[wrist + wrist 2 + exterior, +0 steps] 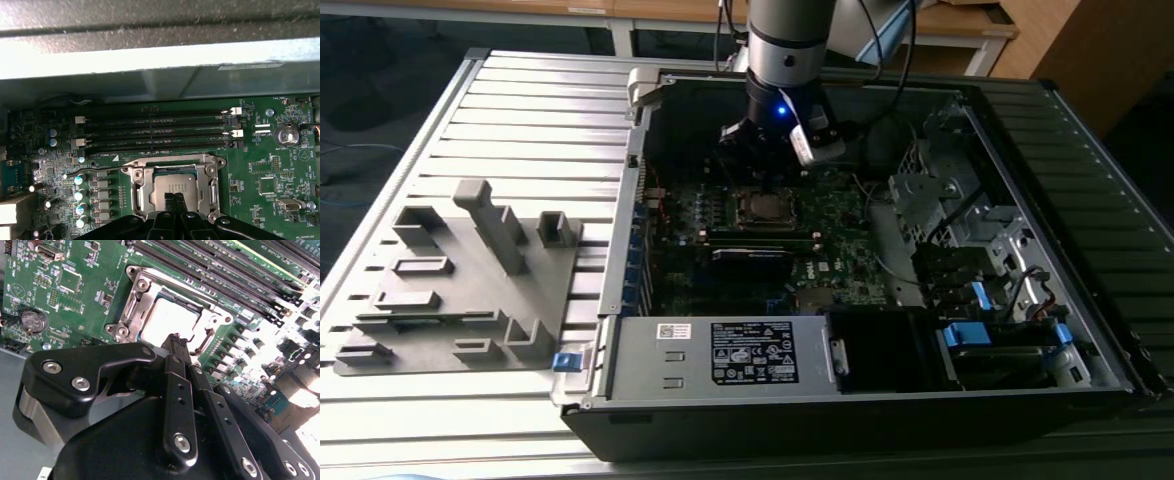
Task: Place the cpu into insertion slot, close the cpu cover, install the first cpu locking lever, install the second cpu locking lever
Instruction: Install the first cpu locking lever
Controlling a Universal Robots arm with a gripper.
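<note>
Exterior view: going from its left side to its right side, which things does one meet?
Grey moulded fixture tray → the cpu, inside the open computer case → silver drive cage.

My surroundings, itemised: one grey workbench (520, 110) of long ribbed metal slats, pale light glancing across it; one grey moulded fixture block (454, 280) lying on it, towards the exterior view's left; one wooden desk (654, 12) behind; one wooden cabinet (1087, 50), far right corner; dark floor (374, 80) beyond.
</note>
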